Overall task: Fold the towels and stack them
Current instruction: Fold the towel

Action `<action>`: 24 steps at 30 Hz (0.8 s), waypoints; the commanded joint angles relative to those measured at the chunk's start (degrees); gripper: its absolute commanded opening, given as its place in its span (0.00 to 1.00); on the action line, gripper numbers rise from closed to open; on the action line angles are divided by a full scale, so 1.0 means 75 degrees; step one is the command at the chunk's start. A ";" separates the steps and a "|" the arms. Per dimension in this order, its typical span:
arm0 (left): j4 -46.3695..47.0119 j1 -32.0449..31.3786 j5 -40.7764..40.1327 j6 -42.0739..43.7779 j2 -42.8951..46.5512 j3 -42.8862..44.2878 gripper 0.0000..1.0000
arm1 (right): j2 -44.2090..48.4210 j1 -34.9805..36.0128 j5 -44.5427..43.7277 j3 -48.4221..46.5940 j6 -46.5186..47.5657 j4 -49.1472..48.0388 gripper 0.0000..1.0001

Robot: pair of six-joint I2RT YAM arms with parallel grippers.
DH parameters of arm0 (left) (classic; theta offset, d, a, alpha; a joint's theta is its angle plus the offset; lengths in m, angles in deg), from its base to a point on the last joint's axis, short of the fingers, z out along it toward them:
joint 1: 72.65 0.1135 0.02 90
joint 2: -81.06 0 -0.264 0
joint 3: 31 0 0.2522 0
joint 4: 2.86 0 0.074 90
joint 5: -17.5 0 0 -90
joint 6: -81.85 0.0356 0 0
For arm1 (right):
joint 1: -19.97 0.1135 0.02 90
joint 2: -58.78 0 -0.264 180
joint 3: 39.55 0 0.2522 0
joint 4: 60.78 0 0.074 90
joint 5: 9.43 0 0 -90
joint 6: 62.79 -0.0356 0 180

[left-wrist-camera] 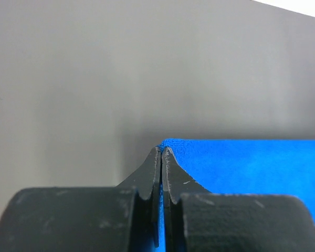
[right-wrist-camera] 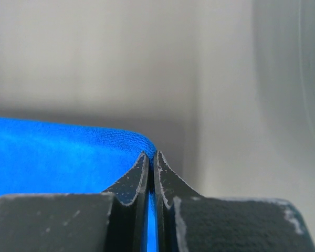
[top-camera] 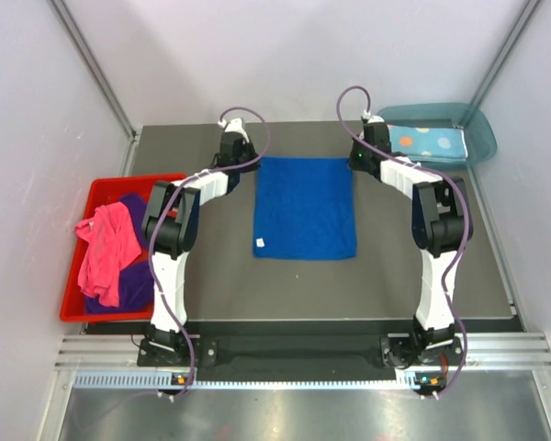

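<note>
A royal blue towel (top-camera: 305,208) lies spread flat in the middle of the dark table. My left gripper (top-camera: 248,165) is shut on the towel's far left corner, and blue cloth (left-wrist-camera: 241,165) shows between its jaws in the left wrist view (left-wrist-camera: 161,149). My right gripper (top-camera: 356,165) is shut on the far right corner, with blue cloth (right-wrist-camera: 58,152) pinched between its jaws in the right wrist view (right-wrist-camera: 151,154). A light blue dotted towel (top-camera: 428,142) lies folded in the teal tray (top-camera: 478,136). A pink towel (top-camera: 108,241) and a purple towel (top-camera: 136,285) sit crumpled in the red bin (top-camera: 78,294).
The red bin stands at the table's left edge and the teal tray at its far right corner. Grey walls close in the back and both sides. A metal rail (top-camera: 294,354) runs along the near edge by the arm bases.
</note>
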 commanded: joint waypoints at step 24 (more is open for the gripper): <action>0.1837 -0.0440 0.0664 -0.0866 0.4062 -0.5637 0.00 | 0.4719 0.0771 0.0017 0.6253 -0.1080 -0.2216 0.00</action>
